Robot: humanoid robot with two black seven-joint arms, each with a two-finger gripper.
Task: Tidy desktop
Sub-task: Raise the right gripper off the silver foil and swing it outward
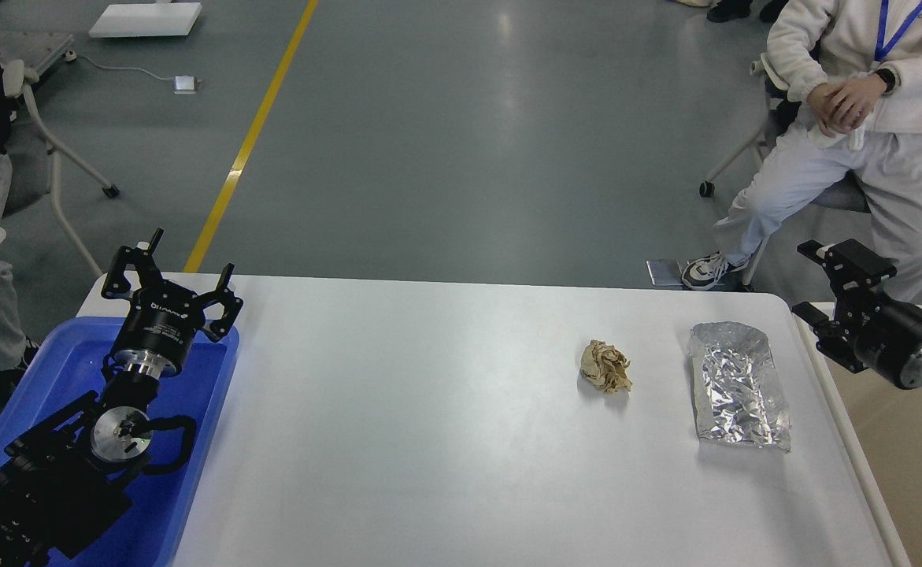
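The desktop (429, 425) is a white tabletop with rounded corners. A crumpled brown paper ball (605, 366) lies on it right of centre. A flat silver foil bag (738, 386) lies near its right edge. My left gripper (171, 269) is open and empty, held over the far end of the blue tray (59, 358) at the table's left. My right gripper (805, 279) is open and empty, just past the table's right edge, to the right of the foil bag and apart from it.
A beige-white bin (894, 457) stands against the table's right side, under my right arm. A person (862, 118) sits on a chair beyond the far right corner. A wheeled chair frame (59, 157) stands at the far left.
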